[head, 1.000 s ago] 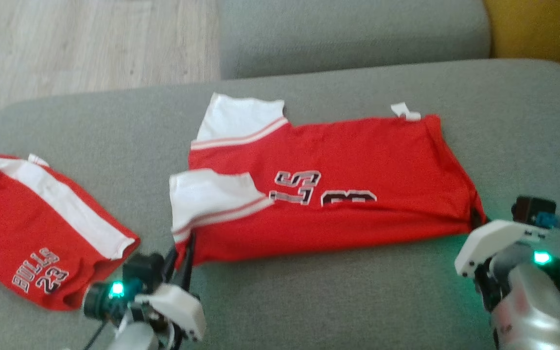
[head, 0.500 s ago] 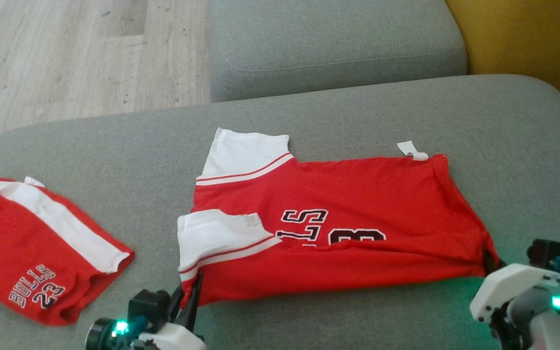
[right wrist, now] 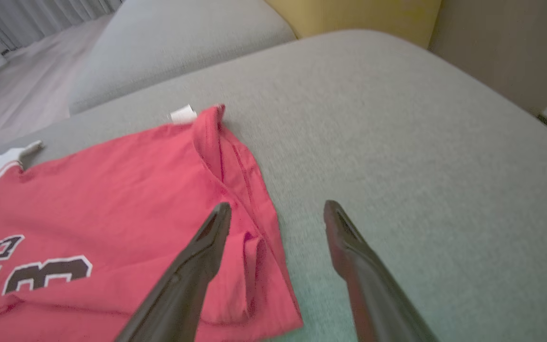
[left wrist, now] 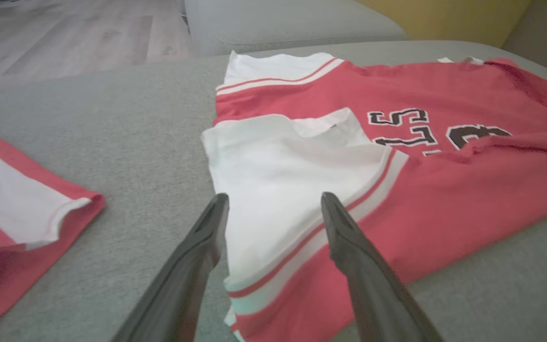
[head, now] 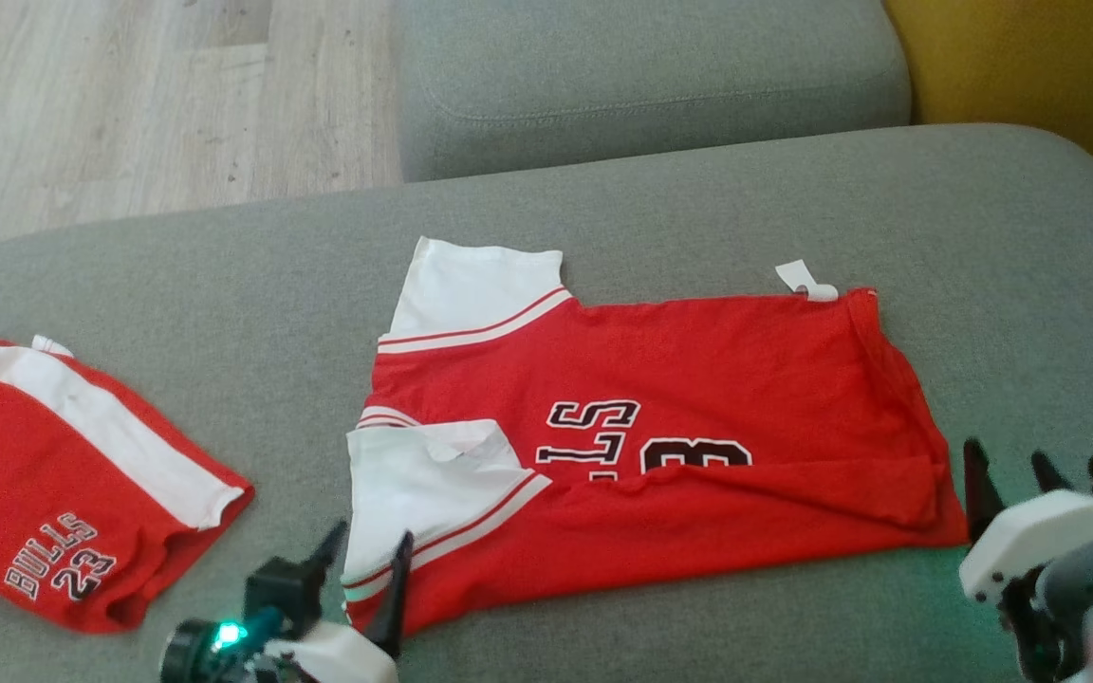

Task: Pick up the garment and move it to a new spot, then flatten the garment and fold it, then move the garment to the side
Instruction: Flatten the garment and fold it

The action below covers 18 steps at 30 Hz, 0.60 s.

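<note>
shirt [head: 679,398]: lying folded
my left end effector [head: 371,536]: gaping empty over sleeve [head: 423,474]
my right end effector [head: 1007,455]: gaping empty by hem [head: 909,398]

One jersey [head: 698,379], one shorts [head: 25,493], two hands [head: 371,536] [head: 1006,455].

Bare cushion [head: 1030,285] right of jersey [head: 698,379]; shorts [head: 25,493] left.

Shorts [head: 53,493] left of jersey [head: 679,370] on cushion [head: 224,285]; left hand [head: 371,537], right hand [head: 1006,455] nearside.
</note>
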Tool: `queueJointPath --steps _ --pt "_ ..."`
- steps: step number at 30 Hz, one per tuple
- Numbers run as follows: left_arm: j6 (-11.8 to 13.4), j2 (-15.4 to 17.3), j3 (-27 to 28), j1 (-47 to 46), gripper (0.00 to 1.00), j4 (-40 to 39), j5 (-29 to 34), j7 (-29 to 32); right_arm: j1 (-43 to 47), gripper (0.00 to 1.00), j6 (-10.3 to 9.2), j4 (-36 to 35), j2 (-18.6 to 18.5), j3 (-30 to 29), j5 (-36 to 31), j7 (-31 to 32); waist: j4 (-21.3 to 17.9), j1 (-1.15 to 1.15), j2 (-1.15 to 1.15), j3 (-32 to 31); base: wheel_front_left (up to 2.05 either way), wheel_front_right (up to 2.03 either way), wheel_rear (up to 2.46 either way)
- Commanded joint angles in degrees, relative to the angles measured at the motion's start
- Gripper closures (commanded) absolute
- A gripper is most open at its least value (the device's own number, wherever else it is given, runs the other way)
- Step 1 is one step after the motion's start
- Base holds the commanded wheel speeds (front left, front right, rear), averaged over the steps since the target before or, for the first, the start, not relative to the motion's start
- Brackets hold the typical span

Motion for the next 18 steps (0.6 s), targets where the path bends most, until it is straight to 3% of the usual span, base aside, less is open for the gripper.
queueJointPath --steps 1,4,10,18 --pt "0.65 1.07 2.95 -3.79 0.0 -2.07 -0.36 -1.35 -2.98 0.0 0.39 -3.07 -0.36 1.44 -0.19 -1.33 -0.07 0.0 0.0 0.27 0.0 0.0 0.0" --pt "0.87 0.93 4.45 -5.76 0.0 -3.68 -0.64 -3.92 -4.75 0.0 0.39 -5.08 -0.36 2.18 -0.6 -3.29 -0.16 0.0 0.0 1.13 0.0 0.0 0.0" --pt "-3.11 3.48 4.4 -14.77 0.0 -5.42 0.69 -3.29 -9.67 0.0 0.39 -7.19 -0.36 4.28 -1.78 -5.11 -0.62 0.0 0.0 5.38 0.0 0.0 0.0" --pt "-11.39 6.79 3.96 -32.66 0.0 -0.37 -1.54 8.01 -18.21 0.0 0.39 -6.87 -0.36 6.07 -2.11 -6.27 -2.99 0.0 0.0 13.01 0.0 0.0 0.0"
